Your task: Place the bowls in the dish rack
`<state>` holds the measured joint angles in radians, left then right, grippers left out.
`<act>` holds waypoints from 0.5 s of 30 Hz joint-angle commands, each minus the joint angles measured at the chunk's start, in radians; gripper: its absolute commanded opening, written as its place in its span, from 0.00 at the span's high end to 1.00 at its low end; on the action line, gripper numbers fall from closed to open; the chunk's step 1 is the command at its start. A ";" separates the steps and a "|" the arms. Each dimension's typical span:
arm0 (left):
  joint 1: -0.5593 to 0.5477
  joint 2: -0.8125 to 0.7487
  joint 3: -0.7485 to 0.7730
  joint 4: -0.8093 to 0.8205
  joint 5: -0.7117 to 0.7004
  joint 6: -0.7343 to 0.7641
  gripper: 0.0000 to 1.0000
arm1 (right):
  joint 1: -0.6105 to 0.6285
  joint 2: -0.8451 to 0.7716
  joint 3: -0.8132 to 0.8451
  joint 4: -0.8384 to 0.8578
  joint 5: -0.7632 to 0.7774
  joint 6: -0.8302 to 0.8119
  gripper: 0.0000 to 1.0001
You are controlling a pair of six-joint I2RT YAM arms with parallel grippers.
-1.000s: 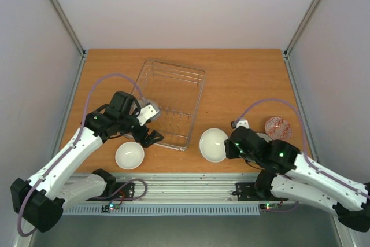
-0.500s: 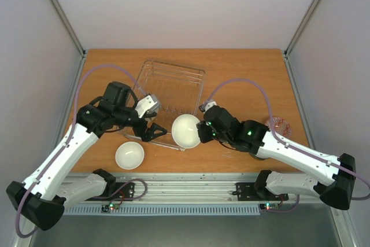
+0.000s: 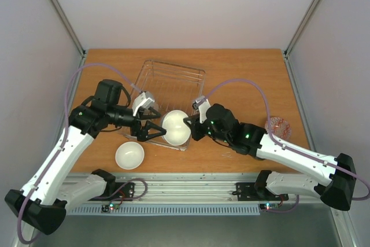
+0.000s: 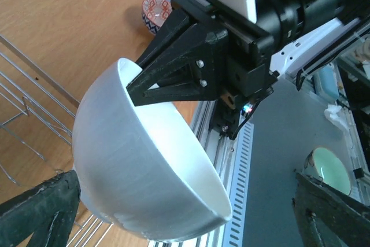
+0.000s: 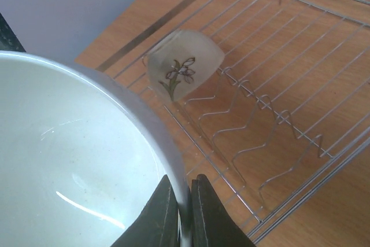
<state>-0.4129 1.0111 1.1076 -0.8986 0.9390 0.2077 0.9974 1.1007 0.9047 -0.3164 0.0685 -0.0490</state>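
Observation:
My right gripper is shut on the rim of a plain white bowl and holds it tilted over the near edge of the silver wire dish rack. In the right wrist view its fingers pinch the bowl's rim. My left gripper is open, facing the bowl from the left. In the left wrist view the bowl fills the gap between my spread fingers. A bowl with a brown sprig stands on edge among the rack's tines.
Another white bowl sits on the table near the front left. A red and blue patterned bowl sits at the right. The rack's wires lie under the held bowl. Grey walls enclose the table.
My right arm has carried the white bowl left from the front of the table to the rack's near edge. My left gripper has turned to face it and risen.

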 commanded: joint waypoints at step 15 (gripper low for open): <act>0.029 -0.051 -0.121 0.109 -0.031 -0.055 0.01 | -0.019 -0.085 -0.182 0.483 -0.115 -0.074 0.99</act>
<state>-0.3874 0.9565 0.9993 -0.8497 0.9146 0.1635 0.9863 1.0367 0.7349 -0.0204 0.0086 -0.1036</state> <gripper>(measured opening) 0.994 0.058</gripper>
